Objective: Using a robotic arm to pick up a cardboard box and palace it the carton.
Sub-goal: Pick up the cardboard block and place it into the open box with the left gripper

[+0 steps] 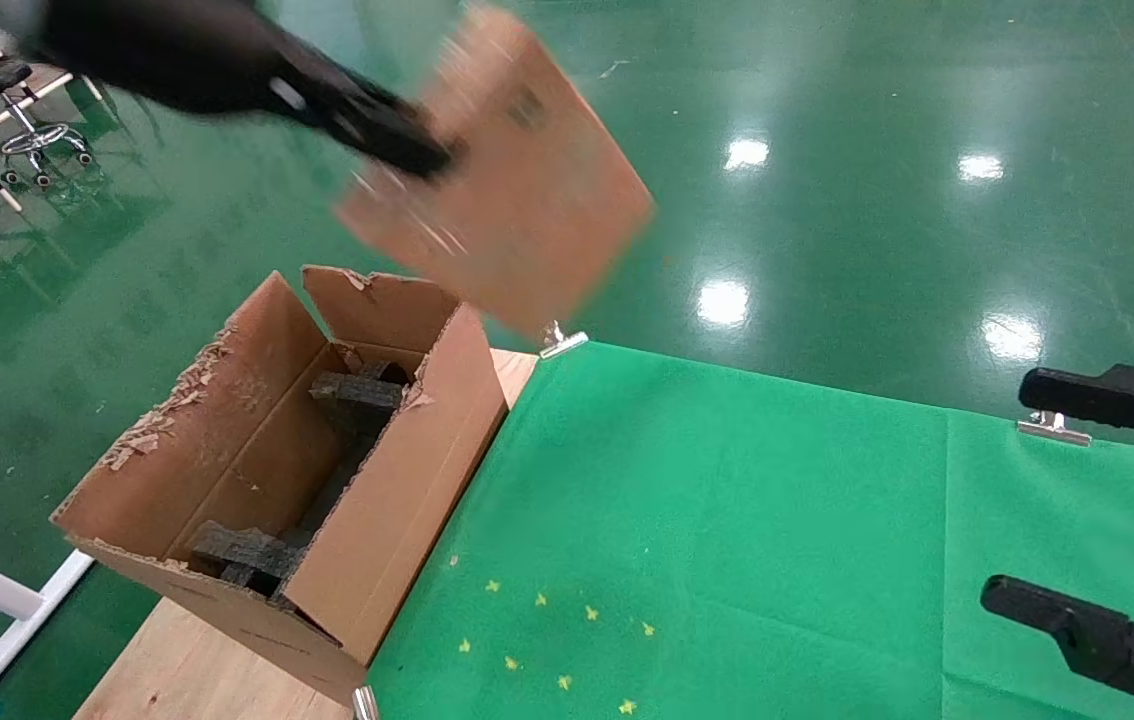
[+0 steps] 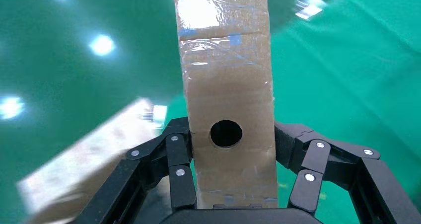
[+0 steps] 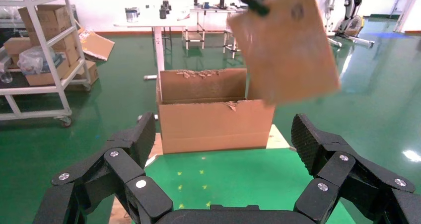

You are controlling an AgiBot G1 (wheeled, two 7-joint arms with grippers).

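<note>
My left gripper [image 1: 407, 150] is shut on the cardboard box [image 1: 507, 190] and holds it tilted in the air, above and just beyond the far end of the carton [image 1: 277, 470]. In the left wrist view the fingers [image 2: 181, 154] clamp both sides of the slim taped box [image 2: 226, 75], near its round hole. The large torn carton stands open on the table's left side with black foam blocks [image 1: 357, 390] inside. My right gripper [image 1: 1037, 495] is open and empty at the right edge. The right wrist view shows the right gripper [image 3: 224, 130], the carton [image 3: 213, 122] and the box [image 3: 285, 50].
A green cloth [image 1: 727, 520] covers the wooden table [image 1: 187, 660], held by metal clips [image 1: 562, 343]. Yellow star marks [image 1: 547, 640] lie near the front. A stool [image 1: 17, 110] stands on the green floor at far left, and a shelf rack [image 3: 39, 60] farther off.
</note>
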